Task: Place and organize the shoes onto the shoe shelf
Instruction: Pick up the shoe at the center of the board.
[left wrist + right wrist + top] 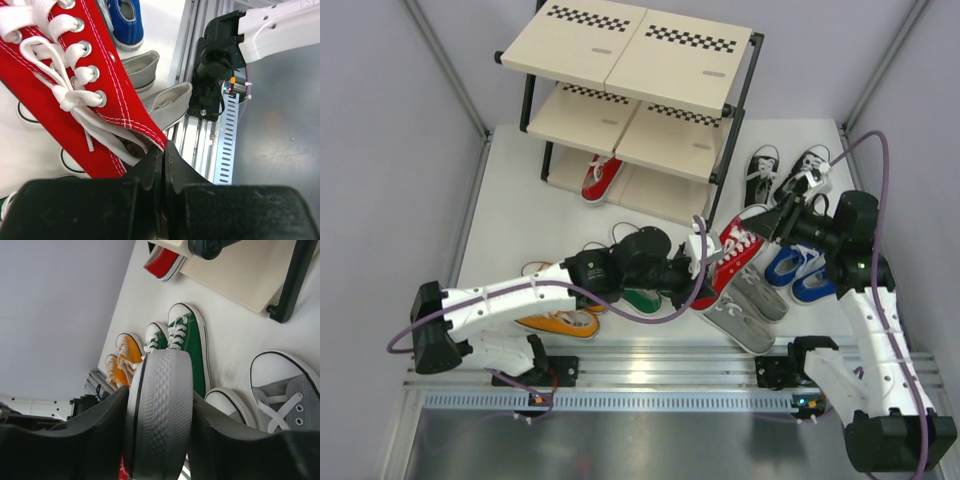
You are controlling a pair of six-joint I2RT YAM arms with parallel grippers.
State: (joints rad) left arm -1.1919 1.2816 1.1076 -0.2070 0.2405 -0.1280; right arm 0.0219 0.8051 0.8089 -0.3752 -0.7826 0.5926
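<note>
One red shoe [742, 248] hangs tilted above the floor shoes, held by my left arm. My left gripper [164, 150] is shut on the heel edge of this red shoe [45, 125], its jaws pinched tight on the canvas. My right gripper [161, 401] is closing on the red shoe's white rubber toe cap [165, 390], with its fingers on either side of it. In the top view the left gripper [705, 262] is at the shoe's near left end and the right gripper [775, 225] at its far right end. The shoe shelf [620, 50] stands at the back, with a second red shoe [600, 178] on its bottom tier.
On the white mat lie grey shoes [750, 310], blue shoes [800, 272], black shoes [760, 170], a green shoe [642, 298] and orange shoes [565, 322]. Green shoes [187, 345] and orange shoes [127, 347] lie to the left of the held shoe. The shelf's black leg [295, 280] is close by.
</note>
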